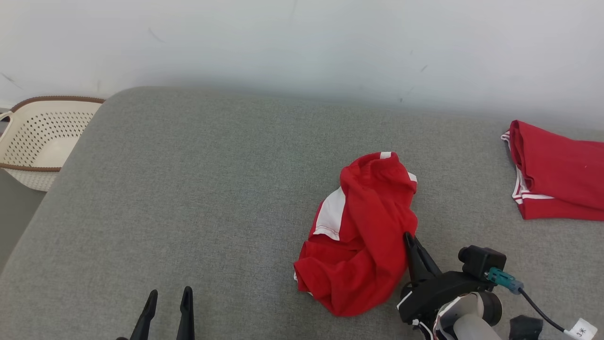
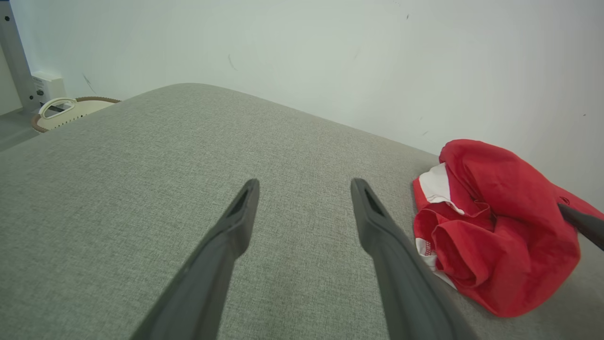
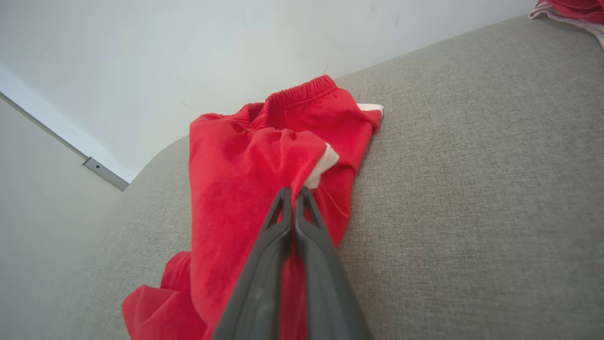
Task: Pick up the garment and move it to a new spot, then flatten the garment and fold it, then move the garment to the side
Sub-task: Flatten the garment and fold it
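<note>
The garment (image 1: 361, 236), a pair of red shorts with white side panels, lies crumpled on the grey cushion (image 1: 198, 189), right of centre in the head view and near the front edge. Its long axis runs away from the robot, with the elastic waistband at the far end and the bunched legs at the near end. The right gripper (image 1: 409, 238) is the nearer arm by far. It meets the heap's right-hand edge, and the right wrist view shows its fingers pressed together (image 3: 293, 194) with a fold of red cloth gathered at the tips, apparently pinched between them (how deep the bite goes is hard to judge). The left gripper (image 1: 167, 296) hovers at the lower left with its fingers parted and nothing between them, well apart from the shorts, which lie to its right. Any lift therefore hangs the cloth from that right edge. A second red garment (image 1: 557, 179) lies folded at the far right, and a basket (image 1: 42, 137) stands off the cushion's left end.
</note>
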Tool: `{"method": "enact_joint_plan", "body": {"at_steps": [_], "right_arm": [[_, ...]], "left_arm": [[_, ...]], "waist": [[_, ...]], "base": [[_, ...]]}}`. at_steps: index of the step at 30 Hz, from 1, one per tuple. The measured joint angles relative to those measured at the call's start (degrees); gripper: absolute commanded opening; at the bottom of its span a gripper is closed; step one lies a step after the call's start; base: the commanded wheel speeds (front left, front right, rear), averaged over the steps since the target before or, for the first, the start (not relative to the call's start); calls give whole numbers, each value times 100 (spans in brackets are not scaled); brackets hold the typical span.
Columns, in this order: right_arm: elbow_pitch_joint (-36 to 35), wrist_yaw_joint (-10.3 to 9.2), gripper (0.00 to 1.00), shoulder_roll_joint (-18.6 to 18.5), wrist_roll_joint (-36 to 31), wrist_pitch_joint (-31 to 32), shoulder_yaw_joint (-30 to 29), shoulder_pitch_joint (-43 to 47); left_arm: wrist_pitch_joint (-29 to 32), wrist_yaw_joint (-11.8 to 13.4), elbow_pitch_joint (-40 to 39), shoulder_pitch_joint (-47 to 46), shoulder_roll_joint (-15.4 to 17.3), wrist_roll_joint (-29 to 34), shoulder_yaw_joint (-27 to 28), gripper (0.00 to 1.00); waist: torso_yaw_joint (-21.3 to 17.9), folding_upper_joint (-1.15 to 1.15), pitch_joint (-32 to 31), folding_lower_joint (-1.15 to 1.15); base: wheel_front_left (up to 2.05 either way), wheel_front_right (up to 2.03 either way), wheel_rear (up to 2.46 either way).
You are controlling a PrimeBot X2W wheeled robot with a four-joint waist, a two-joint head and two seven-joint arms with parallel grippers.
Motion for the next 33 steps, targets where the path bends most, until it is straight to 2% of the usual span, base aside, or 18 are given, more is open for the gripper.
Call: {"method": "enact_joint_plan", "body": {"at_steps": [6, 11, 19, 27, 28, 29, 33], "right_arm": [[-143, 0, 0, -153, -457, -394, 162, -3], [-1062, 0, 0, -122, -725, -417, 181, 511], [-2490, -1, 0, 1, -779, 595, 554, 1490], [-3115, -1, 0, 38, -724, 1250, 700, 1809], [-3126, -1, 40, 53, -720, 1289, 687, 1845], [-3128, -1, 100, 49, -730, 1307, 660, 1877], [-3341, -1, 100, 46, -732, 1187, 577, 1874]], "left_arm": [[0, 8, 0, 14, 0, 8, 37, 100], [0, 51, -24, 89, 1, 5, 80, 100], [0, 85, -44, 143, 0, -53, 44, 100], [0, 102, -48, 139, 0, -57, 62, 100], [0, 102, -38, 136, 0, -60, 66, 100], [0, 101, -26, 132, 0, -62, 67, 100], [0, 101, -14, 127, 0, -91, 62, 100]], "waist": [[-31, 0, -40, 0], [-110, 0, -108, 0], [-293, 0, -154, 0], [-384, 0, -105, 0], [-394, 0, -100, 0], [-399, 0, -95, 0], [-409, 0, -94, 0]], "base": [[0, 0, 0], [0, 0, 0], [0, 0, 0], [0, 0, 0], [0, 0, 0], [0, 0, 0], [0, 0, 0]]}}
